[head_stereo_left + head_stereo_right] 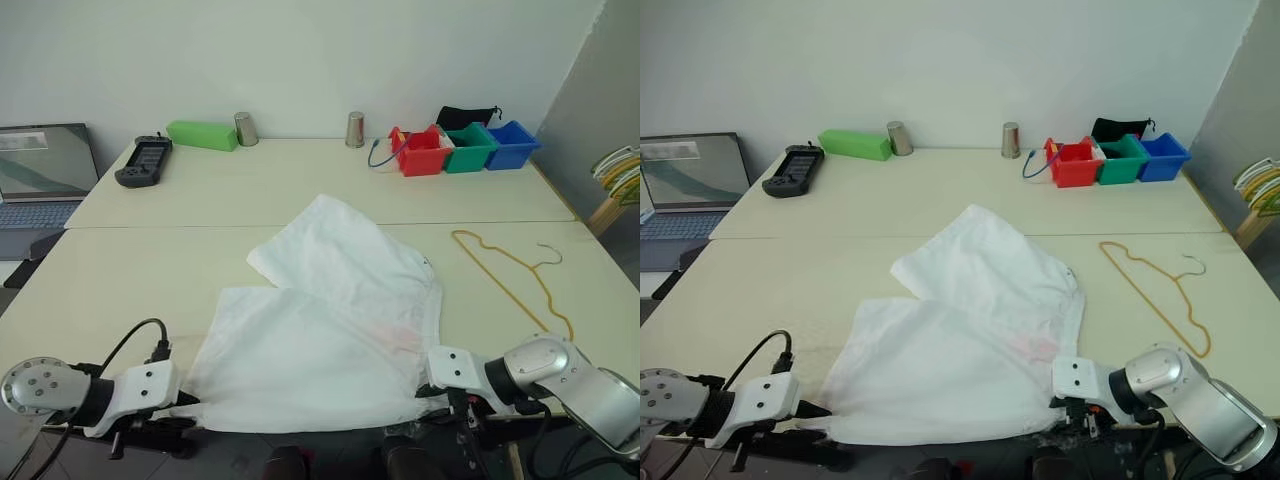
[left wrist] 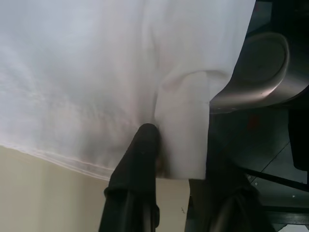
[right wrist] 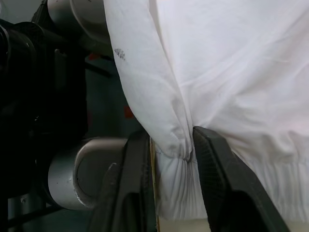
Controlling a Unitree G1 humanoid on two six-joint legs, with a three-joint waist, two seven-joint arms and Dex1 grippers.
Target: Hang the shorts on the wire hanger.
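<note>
The shorts (image 1: 330,320) — white, thin, faintly stained pink near the waistband — are lying spread and rumpled across the near half of the surface (image 1: 120,280), one leg folding back toward the far side, the near edge hanging off. The wire hanger (image 1: 510,275) — yellow-gold, silvery-hooked — is lying flat just beside them, apart.

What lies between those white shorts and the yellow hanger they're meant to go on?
Nothing visible. The shorts lie on the table, and the wire hanger rests flat to their right, with only bare tabletop between them. Both grippers are opening to let go of the shorts' near edge, left and right.
</note>
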